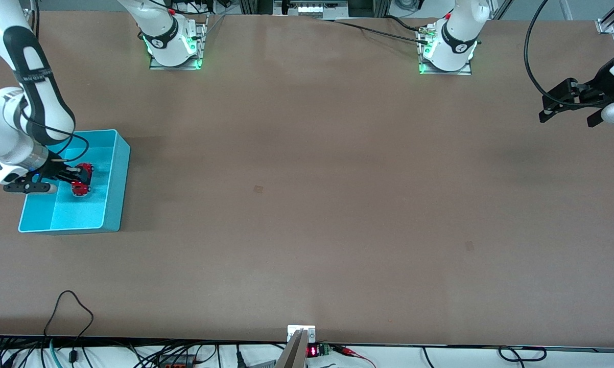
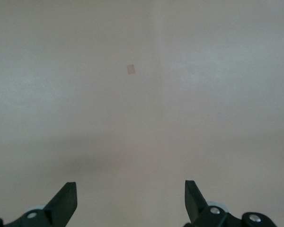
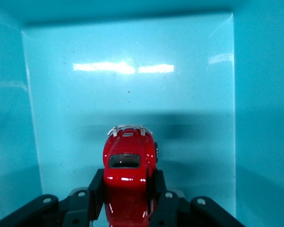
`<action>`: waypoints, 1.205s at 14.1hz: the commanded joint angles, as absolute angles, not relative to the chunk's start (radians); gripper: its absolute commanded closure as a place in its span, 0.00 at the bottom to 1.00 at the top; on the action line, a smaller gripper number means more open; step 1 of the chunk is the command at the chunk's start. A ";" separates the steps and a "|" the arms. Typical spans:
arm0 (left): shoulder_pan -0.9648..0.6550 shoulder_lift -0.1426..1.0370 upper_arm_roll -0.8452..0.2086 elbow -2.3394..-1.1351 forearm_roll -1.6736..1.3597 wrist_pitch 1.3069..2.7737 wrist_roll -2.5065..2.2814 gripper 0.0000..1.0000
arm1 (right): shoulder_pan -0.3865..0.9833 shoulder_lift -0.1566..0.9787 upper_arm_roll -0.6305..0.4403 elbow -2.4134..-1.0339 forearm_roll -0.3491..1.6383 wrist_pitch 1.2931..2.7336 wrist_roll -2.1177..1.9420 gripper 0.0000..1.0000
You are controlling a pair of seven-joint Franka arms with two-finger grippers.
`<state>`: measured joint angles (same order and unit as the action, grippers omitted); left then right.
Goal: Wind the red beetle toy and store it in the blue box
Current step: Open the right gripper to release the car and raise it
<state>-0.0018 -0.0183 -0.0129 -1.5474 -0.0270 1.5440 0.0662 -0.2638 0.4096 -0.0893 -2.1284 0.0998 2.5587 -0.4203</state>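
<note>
Right gripper (image 3: 128, 198), inside the turquoise plastic box (image 1: 117, 179), grips the glossy red beetle car (image 3: 128, 163); only releasing remains. Left gripper (image 2: 130, 201) waits, spread, empty.

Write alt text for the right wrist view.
The right pincer grips a small glossy red beetle-shaped toy car by its sides, inside a light turquoise plastic bin whose walls surround it.

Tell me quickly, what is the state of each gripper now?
Left gripper: open, holding nothing, waiting over the table.
Right gripper: closed on the red toy car, inside the blue box.
</note>
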 commanded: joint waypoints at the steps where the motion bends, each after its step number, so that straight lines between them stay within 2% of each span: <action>1: 0.009 -0.005 -0.025 -1.514 -0.025 1.519 0.087 0.00 | -0.275 0.439 -0.075 -2.129 0.110 2.583 -0.414 0.63; 2: 0.009 -0.005 -0.023 -1.514 -0.025 1.517 0.087 0.00 | -0.276 0.449 -0.075 -2.129 0.110 2.591 -0.416 0.56; 3: 0.009 -0.005 -0.023 -1.514 -0.025 1.517 0.087 0.00 | -0.273 0.452 -0.075 -2.129 0.112 2.595 -0.405 0.43; 4: 0.009 -0.005 -0.023 -1.514 -0.025 1.517 0.087 0.00 | -0.270 0.451 -0.075 -2.128 0.113 2.595 -0.397 0.42; 5: 0.009 -0.005 -0.023 -1.514 -0.025 1.517 0.087 0.00 | -0.270 0.448 -0.075 -2.128 0.114 2.594 -0.394 0.35; 6: 0.009 -0.005 -0.023 -1.514 -0.025 1.517 0.087 0.00 | -0.270 0.440 -0.075 -2.129 0.114 2.586 -0.394 0.14; 7: 0.009 -0.005 -0.023 -1.514 -0.025 1.517 0.087 0.00 | -0.270 0.430 -0.075 -2.129 0.114 2.583 -0.397 0.00; 10: 0.009 -0.005 -0.023 -1.514 -0.025 1.516 0.087 0.00 | -0.270 0.375 -0.075 -2.123 0.114 2.574 -0.396 0.00; 13: 0.006 -0.006 -0.026 -1.514 -0.025 1.514 0.087 0.00 | -0.227 0.302 -0.075 -2.100 0.112 2.452 -0.355 0.00; 17: 0.005 -0.006 -0.026 -1.514 -0.025 1.514 0.087 0.00 | -0.155 0.203 -0.077 -1.903 0.083 2.095 -0.244 0.00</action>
<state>-0.0022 -0.0183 -0.0180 -1.5464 -0.0270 1.5387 0.0663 -0.1779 0.2634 -0.0732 -1.9993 0.0994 2.2646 -0.3030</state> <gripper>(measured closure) 0.000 0.000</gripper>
